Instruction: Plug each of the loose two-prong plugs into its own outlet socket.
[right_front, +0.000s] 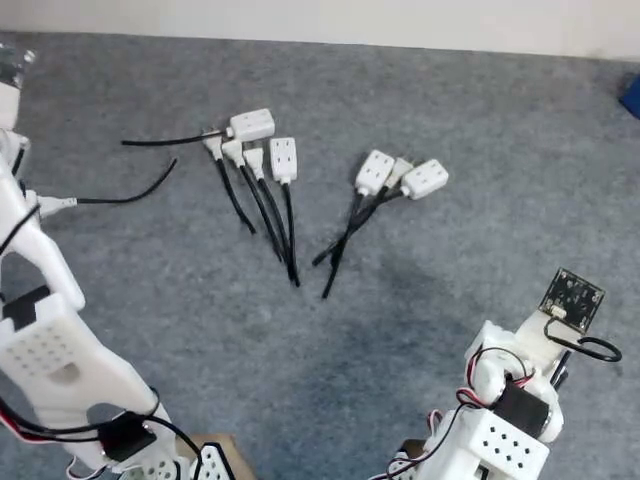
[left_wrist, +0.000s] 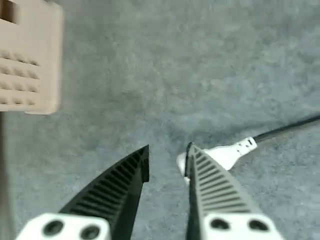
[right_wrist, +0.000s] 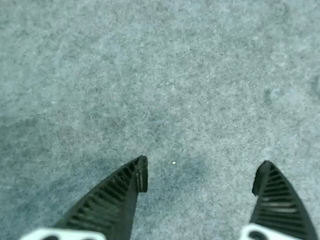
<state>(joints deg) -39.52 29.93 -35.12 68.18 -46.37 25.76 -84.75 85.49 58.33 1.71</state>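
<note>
The right arm (right_front: 510, 400) sits folded low at the near right edge of the grey mat (right_front: 450, 100). The right gripper (right_wrist: 202, 162) hangs over bare mat, its fingers spread wide around nothing. The left arm (right_front: 50, 340) runs up the left side. The left gripper (left_wrist: 167, 150) also has its fingers apart, with mat showing in the gap. A beige perforated block (left_wrist: 30, 55) looms close to the left wrist camera.

A loose plug (left_wrist: 227, 152) lies on the mat right against the outer side of one finger (left_wrist: 210, 185) of the left gripper. Its rounded end peeks past the fingertip, and it is not gripped. It is white, with a thin black cable (left_wrist: 290, 127) trailing off it. From above it lies at the far left, well apart from the others.

Farther out, mid-mat, is one bunch: a white socket (right_front: 252, 125) lying crosswise, a second socket (right_front: 284, 158) beside it, and three white plugs (right_front: 233, 152) between them. Their black cords fan back toward the arms.

Just right of that, a third socket (right_front: 375, 172) and a fourth socket (right_front: 425, 179) flank another plug (right_front: 399, 170), their cords crossing. The prongs are too small to make out.

A blue corner (right_front: 632, 95) shows at the far right edge.
</note>
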